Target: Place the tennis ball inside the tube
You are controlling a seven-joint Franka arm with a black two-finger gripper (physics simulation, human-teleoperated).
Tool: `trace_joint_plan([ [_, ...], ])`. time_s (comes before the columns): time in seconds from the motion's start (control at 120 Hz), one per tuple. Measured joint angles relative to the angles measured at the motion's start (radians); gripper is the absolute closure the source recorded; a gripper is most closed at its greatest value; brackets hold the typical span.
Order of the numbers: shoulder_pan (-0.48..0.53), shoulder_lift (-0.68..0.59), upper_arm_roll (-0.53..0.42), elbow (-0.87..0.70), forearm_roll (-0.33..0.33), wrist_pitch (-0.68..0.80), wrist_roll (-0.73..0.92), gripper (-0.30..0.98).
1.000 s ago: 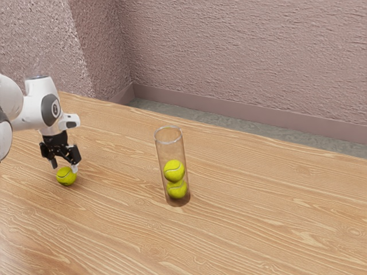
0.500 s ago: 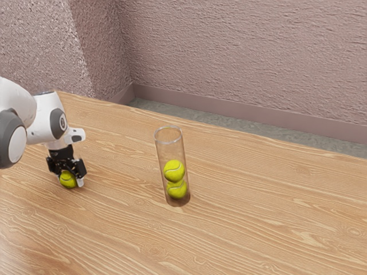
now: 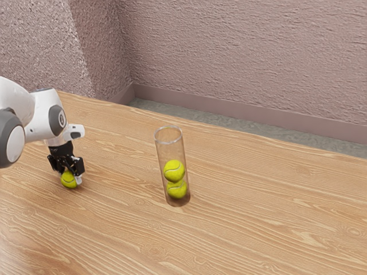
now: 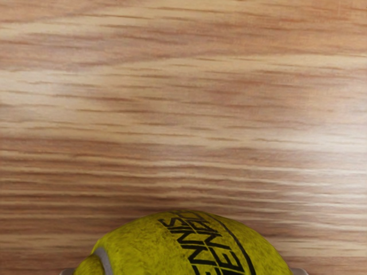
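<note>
The tool (image 3: 70,176) is holding the ball (image 3: 69,181), its two fingers closing on it from opposite sides. The ball is resting on the counter (image 3: 258,220), toward the exterior view's left, and is lying outside the tube, well apart from it. The arm (image 3: 16,97) is reaching in from that same side, and the tool is pointing down. In the wrist view, the ball is showing black lettering and a dark curved line, with a pale seam (image 4: 105,260) running near one finger.

The clear tube (image 3: 170,150) is standing upright on the counter, its open rim facing up. Inside it, an upper ball (image 3: 174,171) is sitting on a lower ball (image 3: 177,190), leaving room above them. Behind the counter, a rough pinkish wall (image 3: 246,57) is rising from a plain baseboard (image 3: 229,107), with grey floor (image 3: 218,120) running along its foot.
</note>
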Motion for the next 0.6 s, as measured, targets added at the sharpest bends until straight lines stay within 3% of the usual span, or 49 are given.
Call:
trace_joint_plan([
  [0.325, -0.026, -0.077, 0.004, 0.02, 0.047, 0.0, 0.002, 0.31],
  [0.6, -0.054, -0.291, -0.069, 0.05, 0.244, -0.024, -0.062, 0.32],
])
